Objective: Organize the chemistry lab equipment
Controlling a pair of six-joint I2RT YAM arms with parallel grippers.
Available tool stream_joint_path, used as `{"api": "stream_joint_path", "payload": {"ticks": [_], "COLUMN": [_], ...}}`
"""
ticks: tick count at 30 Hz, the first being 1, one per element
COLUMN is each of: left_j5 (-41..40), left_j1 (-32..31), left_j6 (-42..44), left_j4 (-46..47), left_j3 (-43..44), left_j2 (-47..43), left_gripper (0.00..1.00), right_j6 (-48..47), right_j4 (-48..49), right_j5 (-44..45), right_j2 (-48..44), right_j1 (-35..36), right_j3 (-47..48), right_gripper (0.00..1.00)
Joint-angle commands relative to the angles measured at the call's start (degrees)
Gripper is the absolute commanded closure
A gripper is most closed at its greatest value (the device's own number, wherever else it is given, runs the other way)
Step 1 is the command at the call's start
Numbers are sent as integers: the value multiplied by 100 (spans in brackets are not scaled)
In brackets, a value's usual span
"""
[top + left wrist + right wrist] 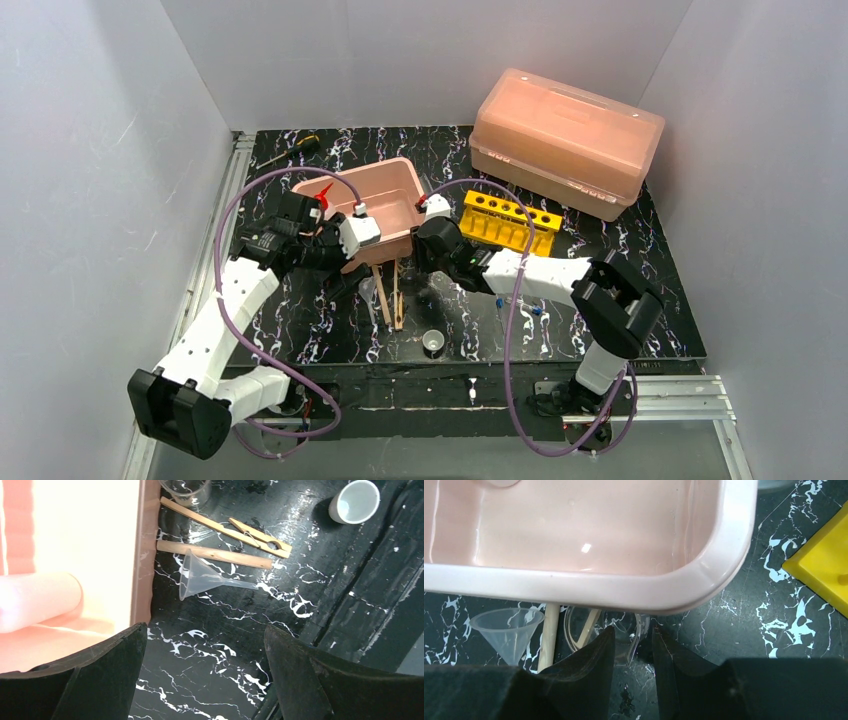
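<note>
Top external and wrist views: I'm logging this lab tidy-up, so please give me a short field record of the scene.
bin: open pink bin, mid-table, holding the squeeze bottle
left gripper: open, above the table beside the bin
right gripper: straddles the beaker wall; grip unclear
loose in front of the bin: wooden clamps, funnel, white cup
rack: yellow rack, right of the bin, in front of the lidded box
</note>
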Motion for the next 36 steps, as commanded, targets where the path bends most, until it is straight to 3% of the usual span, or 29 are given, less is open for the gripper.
{"api": "stream_joint_path", "payload": {"ticks": [1, 6, 10, 23, 28, 36], "left_j5": [-212, -354, -371, -257, -141, 162], "left_j1": [-25, -25, -30, -16, -16, -18], "left_j6": [-34, 131, 188, 466, 695, 1021], "left_j4": [171, 464, 689, 719, 463, 363], "left_j3": [347, 536, 615, 851, 851, 821], "left_j2": [83, 330, 695, 1782, 1908, 2070], "left_gripper": [14, 12, 2, 4, 12, 34], "right_j6": [53, 97, 143, 240, 231, 108], "right_j4": [434, 474, 635, 717, 546, -74], "right_j5": [256, 397, 456, 482, 632, 700], "right_j2": [113, 211, 214, 62, -412, -1788], "right_j1": [23, 24, 22, 81, 94, 95], "right_j3": [54, -20, -196, -508, -670, -1029], "right_gripper": [58, 61, 65, 82, 92, 98]}}
